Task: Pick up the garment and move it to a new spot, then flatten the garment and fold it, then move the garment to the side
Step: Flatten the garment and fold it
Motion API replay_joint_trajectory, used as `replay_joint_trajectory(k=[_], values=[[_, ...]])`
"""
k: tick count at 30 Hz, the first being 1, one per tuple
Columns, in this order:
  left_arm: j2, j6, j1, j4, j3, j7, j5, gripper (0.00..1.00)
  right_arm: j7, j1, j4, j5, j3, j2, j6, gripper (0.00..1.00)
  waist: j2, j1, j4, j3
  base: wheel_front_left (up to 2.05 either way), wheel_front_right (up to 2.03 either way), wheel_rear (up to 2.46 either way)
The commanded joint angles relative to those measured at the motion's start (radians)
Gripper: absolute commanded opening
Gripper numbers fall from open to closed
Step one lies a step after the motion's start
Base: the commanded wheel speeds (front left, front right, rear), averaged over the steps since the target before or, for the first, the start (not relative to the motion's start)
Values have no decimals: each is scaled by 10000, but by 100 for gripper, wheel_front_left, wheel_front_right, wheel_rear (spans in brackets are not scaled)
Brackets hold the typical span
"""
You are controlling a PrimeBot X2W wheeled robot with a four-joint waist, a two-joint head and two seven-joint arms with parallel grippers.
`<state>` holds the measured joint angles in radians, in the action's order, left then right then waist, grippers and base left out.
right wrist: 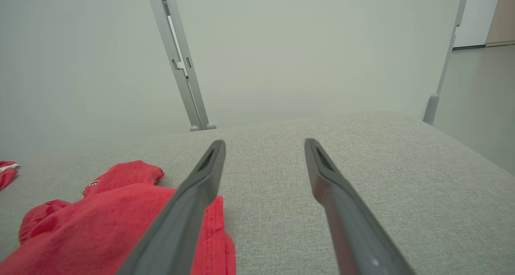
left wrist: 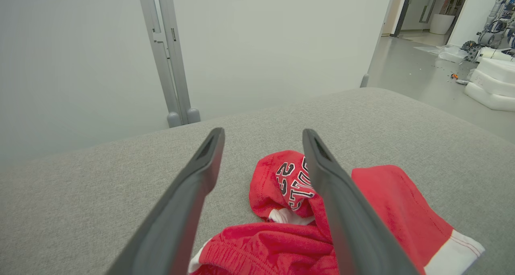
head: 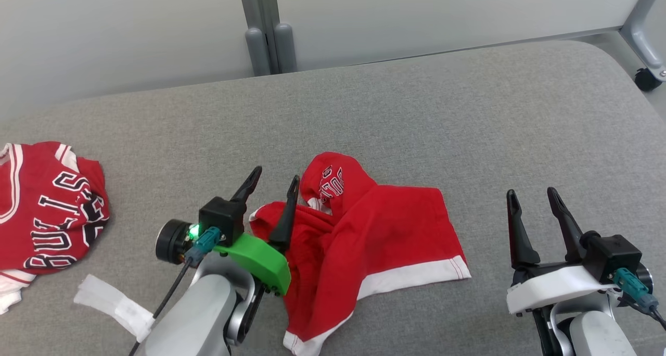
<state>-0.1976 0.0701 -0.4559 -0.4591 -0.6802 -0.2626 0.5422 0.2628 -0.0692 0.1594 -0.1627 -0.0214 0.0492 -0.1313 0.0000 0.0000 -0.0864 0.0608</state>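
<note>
One garment [head: 374, 231]: red, soft-looking cloth with a white hem band and black-and-white lettering on a raised fold. It lies crumpled and half spread at the middle of the surface.
Surface [head: 416, 111]: grey woven padding with a rounded corner.
Garment and left gripper [head: 276, 174]: the bunched left edge of the cloth lies under and between the two dark fingers.
Left gripper state: the fingers are spread wide and clamp nothing. One finger crosses the cloth edge, but contact cannot be told.
Right gripper [head: 531, 192]: the fingers are spread and empty. It sits over bare surface to the right of the hem, apart from it.
Second jersey [head: 47, 210]: red with bold lettering, heaped at the far left.
White strip [head: 112, 304]: a flat strip near the left forearm.
</note>
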Motion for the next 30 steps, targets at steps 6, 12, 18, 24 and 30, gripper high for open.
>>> replay_joint_trajectory(k=[6, 12, 18, 24, 30], values=[[221, -451, 449, -1222, -37, -20, 66, 100, 30, -2, -12, 109, 80, 22, 10, 100, 0, 0, 60, 76, 0, 0, 0], [553, -780, 393, -2535, -85, -19, 245, 100, 30, -139, 8, 147, 166, 24, 10, 100, 0, 0, -111, 261, 0, 0, 0], [862, -1067, 124, -3621, -204, 67, 428, 100, 30, -188, -30, 185, 118, 22, 10, 100, 0, 0, -248, 411, 0, 0, 0], [1061, -1401, -342, -4091, -54, 2, 608, 0, 30, -210, -84, 182, 82, 22, 10, 100, 0, 0, -270, 519, 0, 0, 0], [843, -1312, -1123, -3696, 556, -33, 349, 0, 30, -252, -87, 157, 98, 22, 10, 100, 0, 0, -219, 539, 0, 0, 0]])
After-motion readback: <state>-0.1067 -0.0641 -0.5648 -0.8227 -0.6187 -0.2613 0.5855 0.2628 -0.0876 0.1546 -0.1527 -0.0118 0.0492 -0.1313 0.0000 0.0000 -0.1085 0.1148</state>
